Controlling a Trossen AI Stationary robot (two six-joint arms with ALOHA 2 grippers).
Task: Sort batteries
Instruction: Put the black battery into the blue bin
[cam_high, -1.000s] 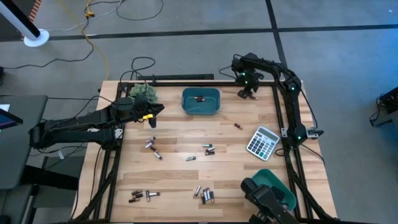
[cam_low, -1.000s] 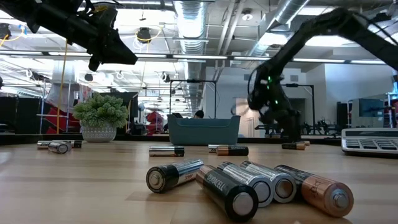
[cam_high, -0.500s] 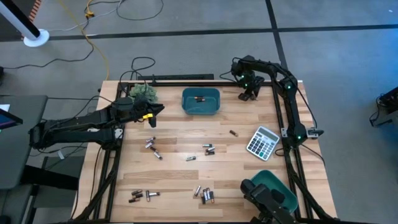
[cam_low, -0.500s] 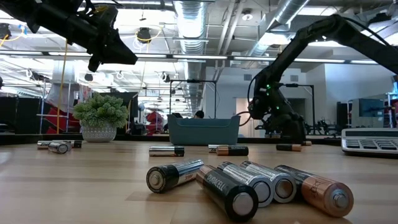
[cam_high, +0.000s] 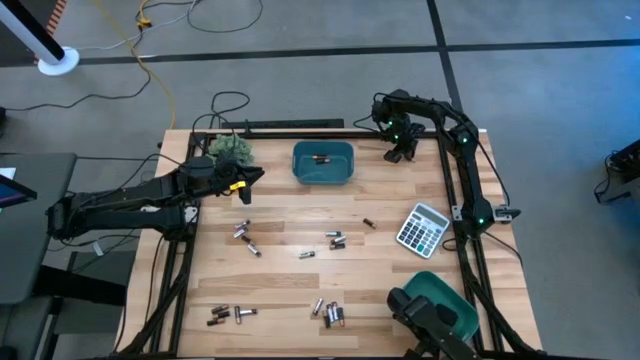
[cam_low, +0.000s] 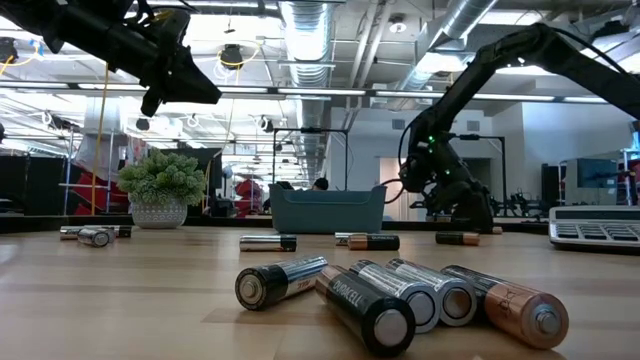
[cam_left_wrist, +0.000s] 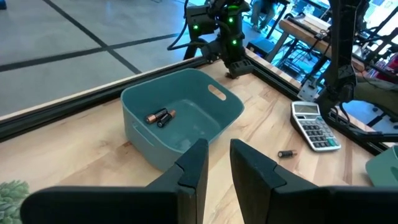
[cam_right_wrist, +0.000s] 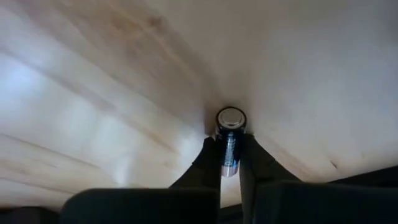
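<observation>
From the high view, the right gripper (cam_high: 400, 152) is down at the bench's (cam_high: 280, 285) far right corner, just right of the teal bin (cam_high: 323, 163) at the far edge, which holds batteries. The left gripper (cam_high: 243, 186) hangs over the bench's left side, near a small plant (cam_high: 230, 147) in the far left corner. Loose batteries (cam_high: 247, 238) lie scattered across the middle and near edge, one single battery (cam_high: 368, 223) lies left of the calculator (cam_high: 421, 228) at the right edge, and a second teal bin (cam_high: 440, 300) sits at the near right corner. From the low view, five batteries (cam_low: 390, 298) lie side by side in front, and the right gripper (cam_low: 462, 212) reaches down to the wood beyond them. From the left wrist view, the left gripper (cam_left_wrist: 214, 167) shows its fingers (cam_left_wrist: 196, 165) slightly parted around nothing, with the far bin (cam_left_wrist: 180, 118) beyond. From the right wrist view, the right gripper (cam_right_wrist: 229, 158) has its fingers (cam_right_wrist: 208, 160) clamped on a dark battery (cam_right_wrist: 229, 137) resting on the wood.
</observation>
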